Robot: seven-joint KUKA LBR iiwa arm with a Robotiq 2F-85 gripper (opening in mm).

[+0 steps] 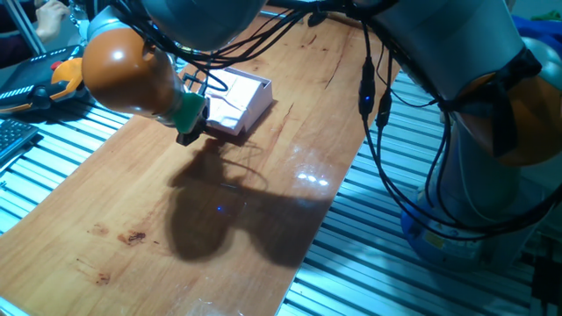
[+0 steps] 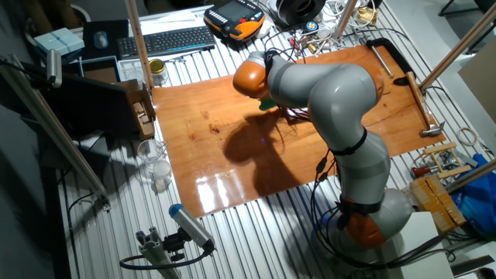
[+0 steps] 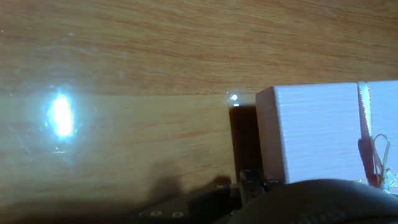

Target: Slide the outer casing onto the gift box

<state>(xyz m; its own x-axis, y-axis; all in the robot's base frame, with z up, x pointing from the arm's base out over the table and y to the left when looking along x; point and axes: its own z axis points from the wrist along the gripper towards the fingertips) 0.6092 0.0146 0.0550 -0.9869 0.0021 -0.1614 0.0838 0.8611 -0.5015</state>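
Observation:
The outer casing (image 1: 239, 101) is a pale pink flat box with a cream ribbon. It lies on the wooden table (image 1: 219, 219) at the far middle. In the hand view, the casing (image 3: 317, 134) fills the right side, with the ribbon and bow (image 3: 373, 149) near its right edge. My gripper (image 1: 190, 133) is low at the casing's near-left edge. In the hand view, only a dark finger part (image 3: 252, 182) shows beside the casing's left wall, so I cannot tell how the jaws stand. The gift box tray with beige squares is not visible. In the other fixed view, the arm (image 2: 325, 85) hides the casing.
An orange teach pendant (image 2: 236, 19) and a keyboard (image 2: 167, 40) lie beyond the table's far edge. A hammer (image 2: 422, 101) and a black clamp (image 2: 387, 54) lie at one end of the board. Cables (image 1: 373, 96) hang from the arm.

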